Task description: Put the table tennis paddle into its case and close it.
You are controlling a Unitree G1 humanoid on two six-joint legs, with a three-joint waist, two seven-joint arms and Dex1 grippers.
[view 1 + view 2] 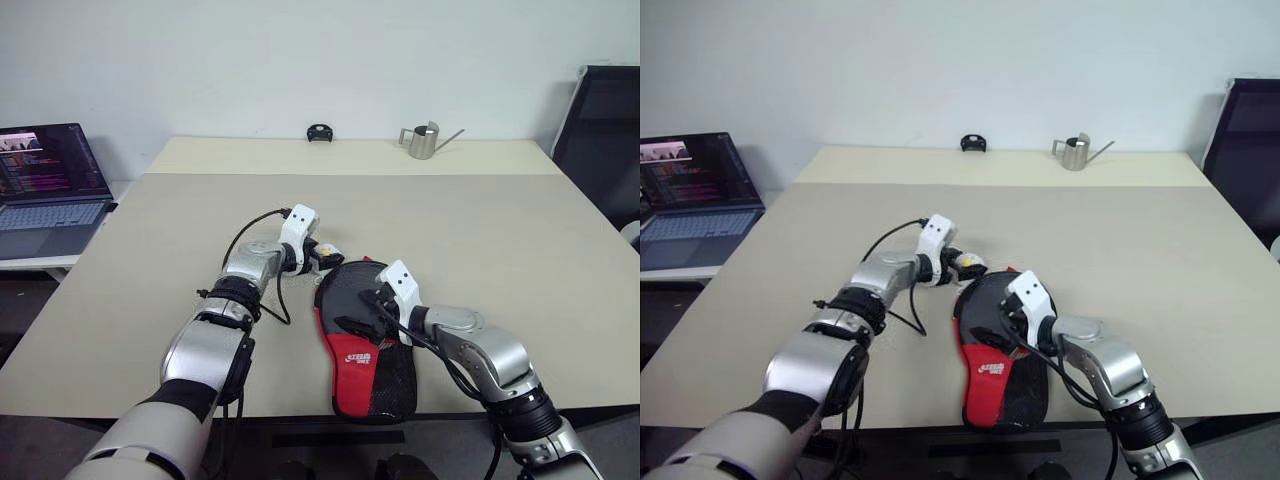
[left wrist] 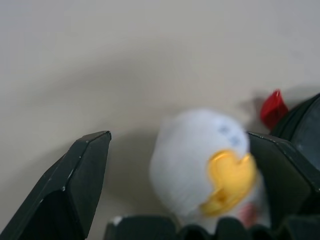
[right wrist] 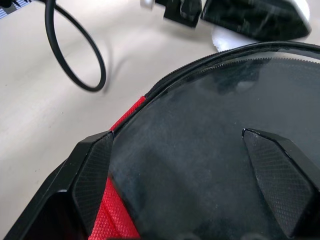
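Paddle inside case, zipper unclosed.

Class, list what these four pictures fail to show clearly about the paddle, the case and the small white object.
- Paddle handle: not discernible in the head views; the right hand covers the case.
- White and yellow object: blurred in the left wrist view, identity unclear.
- Laptop: cut off by the edge.
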